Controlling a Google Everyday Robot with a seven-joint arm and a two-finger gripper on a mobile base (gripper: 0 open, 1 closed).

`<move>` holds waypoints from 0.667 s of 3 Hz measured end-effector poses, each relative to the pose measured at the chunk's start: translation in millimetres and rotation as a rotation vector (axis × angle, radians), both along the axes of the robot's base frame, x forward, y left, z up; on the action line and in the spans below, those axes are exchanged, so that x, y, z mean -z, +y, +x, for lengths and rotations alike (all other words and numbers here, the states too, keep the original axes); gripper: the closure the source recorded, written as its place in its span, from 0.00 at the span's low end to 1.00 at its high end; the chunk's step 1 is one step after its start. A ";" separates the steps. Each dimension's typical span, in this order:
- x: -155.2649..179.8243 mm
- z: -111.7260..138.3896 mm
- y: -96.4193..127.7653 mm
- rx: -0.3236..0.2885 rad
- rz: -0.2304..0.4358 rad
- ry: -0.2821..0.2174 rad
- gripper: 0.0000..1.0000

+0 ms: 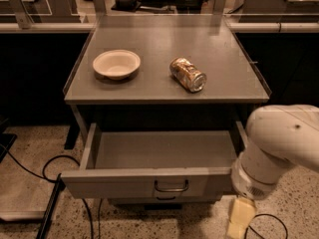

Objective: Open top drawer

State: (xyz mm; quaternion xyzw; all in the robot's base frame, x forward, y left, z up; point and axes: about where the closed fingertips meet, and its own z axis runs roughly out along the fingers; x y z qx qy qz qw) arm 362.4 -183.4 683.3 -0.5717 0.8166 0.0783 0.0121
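The top drawer (119, 184) of the grey metal cabinet stands pulled well out toward me. Its inside (164, 151) is bare. A small dark wire handle (171, 187) sits at the centre of its flat front panel. My gripper (240, 218) hangs low at the bottom right, just past the drawer front's right end and to the right of the handle. It is apart from the handle. The white arm (279, 143) above it covers the drawer's right front corner.
A white bowl (116, 63) and a brown can (188, 74) lying on its side rest on the cabinet top (164, 34). Black cables (50, 171) trail on the speckled floor at left. A counter rail (40, 27) runs behind the cabinet.
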 end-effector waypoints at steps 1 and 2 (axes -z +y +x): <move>-21.6 -48.1 -17.2 0.027 0.015 0.016 0.00; -25.1 -51.4 -18.7 0.030 0.017 0.011 0.00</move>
